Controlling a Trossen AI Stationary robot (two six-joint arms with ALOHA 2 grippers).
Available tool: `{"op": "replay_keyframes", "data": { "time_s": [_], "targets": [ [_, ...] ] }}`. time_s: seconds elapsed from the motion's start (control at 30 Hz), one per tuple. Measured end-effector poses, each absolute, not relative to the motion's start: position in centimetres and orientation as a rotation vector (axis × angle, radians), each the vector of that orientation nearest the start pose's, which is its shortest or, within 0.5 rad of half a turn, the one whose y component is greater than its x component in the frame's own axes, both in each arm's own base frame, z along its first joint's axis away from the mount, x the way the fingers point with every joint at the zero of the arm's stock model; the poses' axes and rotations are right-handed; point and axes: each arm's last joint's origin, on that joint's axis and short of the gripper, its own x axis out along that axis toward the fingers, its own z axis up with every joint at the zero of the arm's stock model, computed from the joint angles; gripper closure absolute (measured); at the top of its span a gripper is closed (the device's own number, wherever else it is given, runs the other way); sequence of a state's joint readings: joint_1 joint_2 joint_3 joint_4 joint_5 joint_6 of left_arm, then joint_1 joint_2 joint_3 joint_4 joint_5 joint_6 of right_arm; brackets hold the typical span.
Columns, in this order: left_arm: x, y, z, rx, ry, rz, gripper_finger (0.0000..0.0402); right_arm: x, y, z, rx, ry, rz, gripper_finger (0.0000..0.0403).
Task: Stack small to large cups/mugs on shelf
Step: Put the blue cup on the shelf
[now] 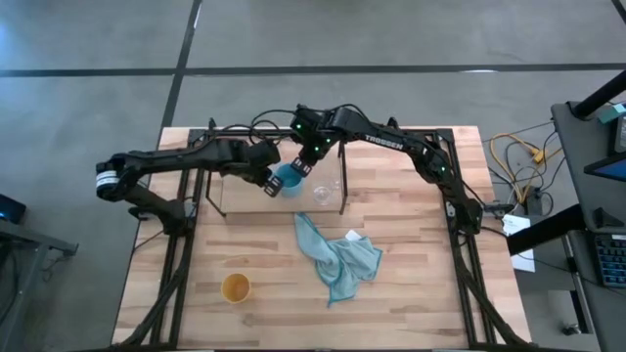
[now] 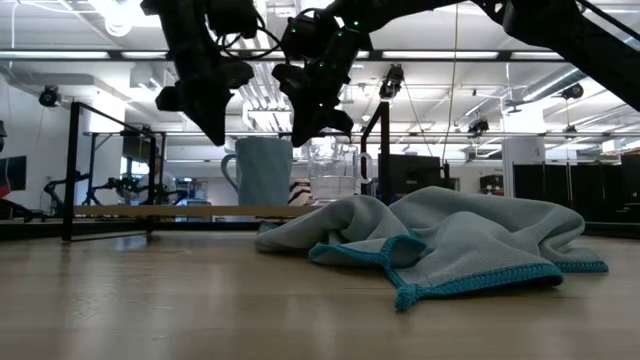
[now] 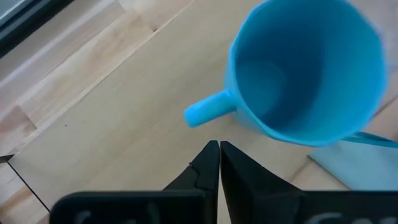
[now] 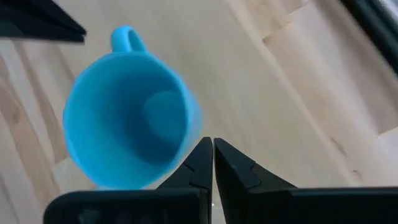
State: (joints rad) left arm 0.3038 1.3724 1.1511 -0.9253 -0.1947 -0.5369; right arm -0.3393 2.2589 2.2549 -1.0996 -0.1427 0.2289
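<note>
Butcher-block counter (image 1: 411,254) carries the shelf (image 1: 245,198) at its far side, where the blue mug (image 1: 288,181) stands upright beside the glass cup (image 1: 321,193). Left end effector (image 1: 272,185) and right end effector (image 1: 304,164) hover over the mug, both clenched and empty. The yellow cup (image 1: 236,287) waits near-left; fetching it seems next, which calls for unclenching first.

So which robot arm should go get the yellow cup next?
Probably the left. The yellow cup sits on the left arm's side of the table, and the left gripper, shut and empty beside the blue mug, looks nearer than the right gripper.
</note>
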Motion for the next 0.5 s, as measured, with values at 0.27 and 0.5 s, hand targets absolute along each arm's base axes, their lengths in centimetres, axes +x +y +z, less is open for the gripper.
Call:
{"op": "replay_keyframes", "data": {
  "time_s": [0.27,0.5],
  "targets": [
    [21.7,7.4,30.8,-0.561,0.912,0.744,0.0402,45.2,-15.5,27.6,0.485,1.048,-0.272,0.0395],
    [19.1,6.6,33.2,-0.566,0.794,0.722,0.0402,45.5,-15.5,27.6,0.485,1.012,-0.271,0.0395]
  ]
}}
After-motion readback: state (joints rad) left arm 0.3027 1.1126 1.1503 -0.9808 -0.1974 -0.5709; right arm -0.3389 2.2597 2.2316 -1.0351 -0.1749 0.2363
